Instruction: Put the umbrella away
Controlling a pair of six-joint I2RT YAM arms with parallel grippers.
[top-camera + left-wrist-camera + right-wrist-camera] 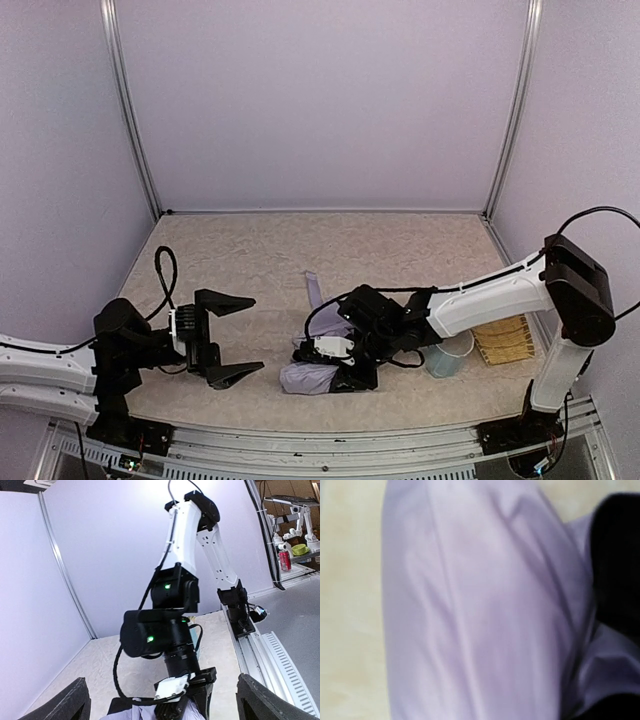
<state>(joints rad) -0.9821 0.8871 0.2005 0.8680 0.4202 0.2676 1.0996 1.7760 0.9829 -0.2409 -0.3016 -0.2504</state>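
The umbrella (308,378) lies collapsed near the table's front centre, a bundle of pale lavender fabric with a strap reaching toward the back. My right gripper (345,368) is down on its right end and touches the fabric. The right wrist view is filled with lavender umbrella fabric (480,610), with a dark patch at the right edge, and my own fingers there are hidden. My left gripper (230,340) is open and empty, a little to the left of the umbrella and facing it. In the left wrist view my left gripper (165,705) frames the right arm and a strip of the umbrella (135,714).
A pale blue cup (448,356) stands just right of the right gripper. A yellowish woven mat (503,340) lies beyond it at the right edge. Lavender walls close in the back and sides. The right arm's forearm (480,297) stretches across the right half.
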